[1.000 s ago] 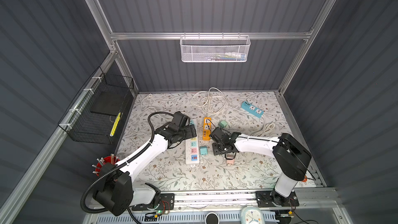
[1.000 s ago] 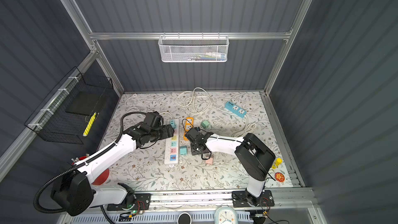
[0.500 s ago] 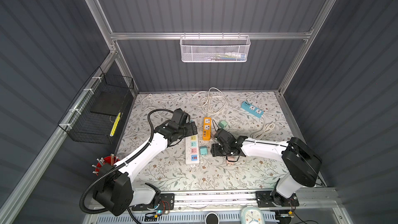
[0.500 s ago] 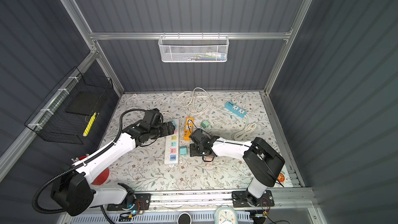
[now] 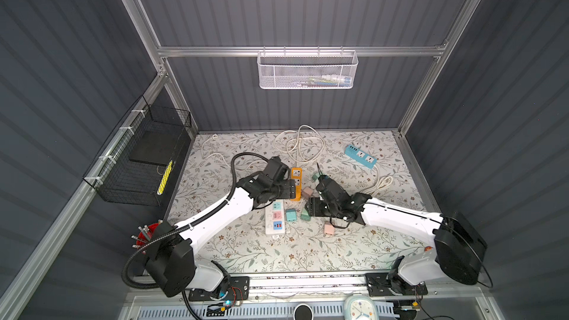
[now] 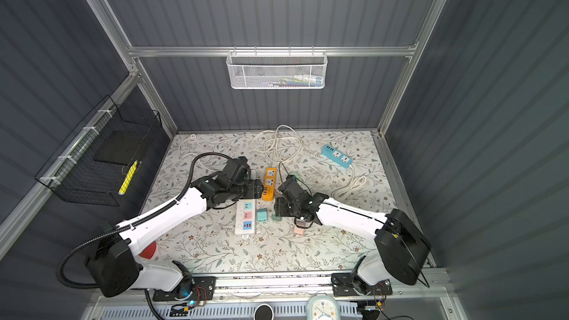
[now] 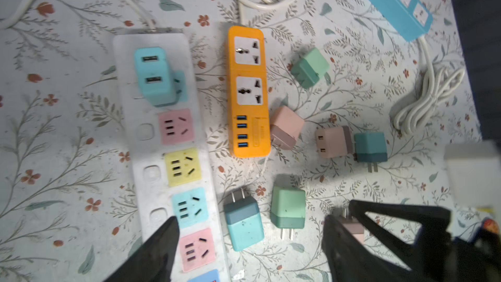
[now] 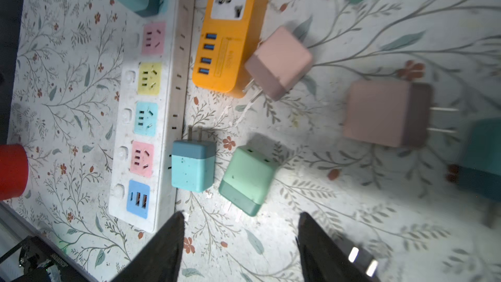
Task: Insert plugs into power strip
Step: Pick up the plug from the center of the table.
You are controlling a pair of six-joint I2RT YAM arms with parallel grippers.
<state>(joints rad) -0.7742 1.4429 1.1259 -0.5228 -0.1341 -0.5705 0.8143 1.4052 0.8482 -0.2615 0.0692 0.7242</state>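
- In both top views, the left gripper has swung off the white power strip to the edge of the orange power strip since a second ago. The right gripper has risen as its shoulder swung outward. The two grippers now sit near each other.
- In a top view, a loose teal plug and a mint plug lie just beside the white strip, with the right gripper close over the mint one.
- In the left wrist view, the left gripper's fingers stand wide apart and hold nothing. A seated teal plug fills the socket nearest the cord, and seven others lie loose on the floral mat.
- In the right wrist view, the right gripper's fingers are spread and empty, just short of the mint plug. It lies tilted, with its prong end toward the gripper.
- Risk, as I judge it: the two loose plugs lie so close together that closing could catch both or knock one away. A plug gripped on its side would not meet the slots squarely. The crowded arms could also clash.
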